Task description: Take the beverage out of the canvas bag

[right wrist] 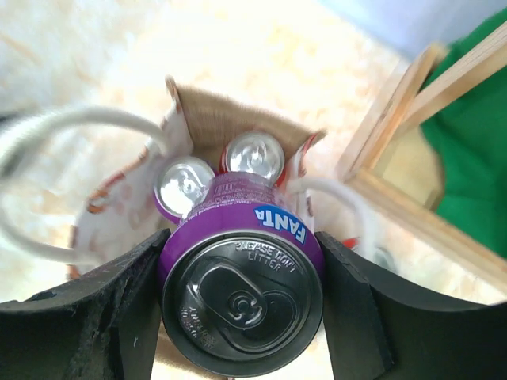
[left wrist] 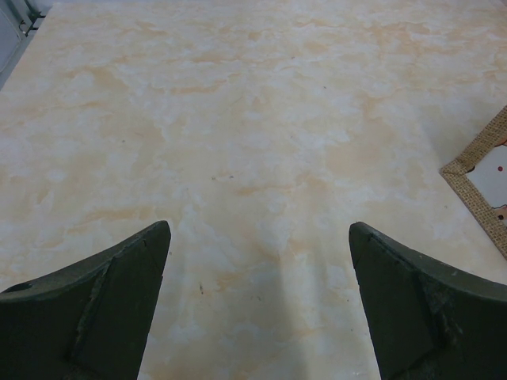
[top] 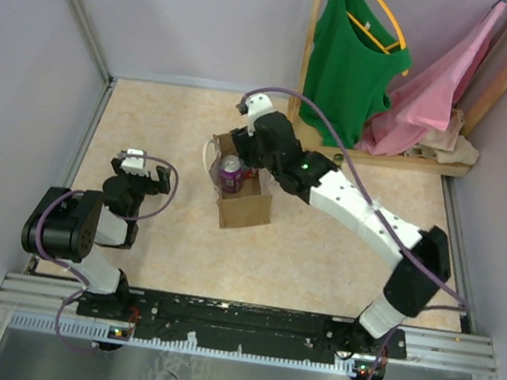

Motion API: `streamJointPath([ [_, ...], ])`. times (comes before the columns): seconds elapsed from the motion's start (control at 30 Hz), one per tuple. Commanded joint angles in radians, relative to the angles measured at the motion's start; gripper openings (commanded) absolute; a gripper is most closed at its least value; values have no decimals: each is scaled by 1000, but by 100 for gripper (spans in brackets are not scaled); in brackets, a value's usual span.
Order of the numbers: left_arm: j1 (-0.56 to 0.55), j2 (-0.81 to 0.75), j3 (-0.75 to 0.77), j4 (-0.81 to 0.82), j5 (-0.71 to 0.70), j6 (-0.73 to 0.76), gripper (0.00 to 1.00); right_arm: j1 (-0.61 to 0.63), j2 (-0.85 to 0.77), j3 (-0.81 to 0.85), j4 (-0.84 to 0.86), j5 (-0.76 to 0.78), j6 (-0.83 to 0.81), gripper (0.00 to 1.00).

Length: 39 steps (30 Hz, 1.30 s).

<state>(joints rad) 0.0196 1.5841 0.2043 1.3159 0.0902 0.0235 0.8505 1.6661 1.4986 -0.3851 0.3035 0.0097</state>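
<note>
1. The right gripper (right wrist: pixel 242 245) holds a purple beverage can (right wrist: pixel 242 309). Its two dark fingers (right wrist: pixel 119 309) press against opposite sides of the can, just below the lid.
2. The can stands upright between the jaws. In the right wrist view its dark lid with the pull tab faces the camera, and the word "FANTA" runs around its shoulder.
3. Directly beneath the held can is the canvas bag (right wrist: pixel 218 123), with its mouth open upward. The pictures do not show whether the base of the can has cleared the rim of the bag.
4. Two more cans (right wrist: pixel 184 184) stand inside the bag, side by side against its far wall, silver tops up.
5. The bag's white loop handles (right wrist: pixel 47 134) arch out on either side of the can, one left and one right.
6. From above, the right arm reaches across from the right, placing its gripper (top: pixel 235 164) and the can (top: pixel 230 175) over the far end of the bag (top: pixel 246 210). The bag sits near the middle of the table (top: pixel 338 259).
7. The left gripper (top: pixel 140 172) is well apart to the left, with its jaws spread wide and nothing between them. Its wrist view shows bare marbled tabletop and a corner of the bag (left wrist: pixel 475 190) at the right edge.
8. Beyond the bag, at the far right, a wooden rack (top: pixel 306 65) carries a green top (top: pixel 347 61) and a pink garment (top: pixel 438 84).
</note>
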Motion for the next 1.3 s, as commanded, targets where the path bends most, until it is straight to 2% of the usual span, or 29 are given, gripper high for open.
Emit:
streamJointPath([
  [0.0, -1, 7, 10, 14, 10, 4, 100, 26, -214, -22, 255, 55, -71, 0],
  [0.17, 0, 7, 10, 14, 10, 4, 100, 35, -360, -98, 386, 92, -105, 0],
  [0.3, -1, 7, 10, 13, 9, 5, 100, 38, -443, -126, 403, 192, -137, 0],
  [0.5, -1, 7, 10, 14, 9, 4, 100, 37, -527, -157, 332, 484, -186, 0],
  [0.67, 0, 7, 10, 14, 9, 4, 100, 30, -569, -172, 121, 644, -120, 0],
  [0.8, 0, 7, 10, 14, 9, 4, 100, -30, -586, -190, -86, 593, 43, 0],
  [0.93, -1, 7, 10, 14, 10, 4, 100, -144, -587, -249, -203, 425, 161, 0],
  [1.03, -1, 6, 10, 14, 9, 4, 100, -223, -569, -319, -203, 300, 209, 0],
  [1.27, -1, 7, 10, 13, 9, 4, 100, -246, -476, -438, -123, 211, 257, 0],
])
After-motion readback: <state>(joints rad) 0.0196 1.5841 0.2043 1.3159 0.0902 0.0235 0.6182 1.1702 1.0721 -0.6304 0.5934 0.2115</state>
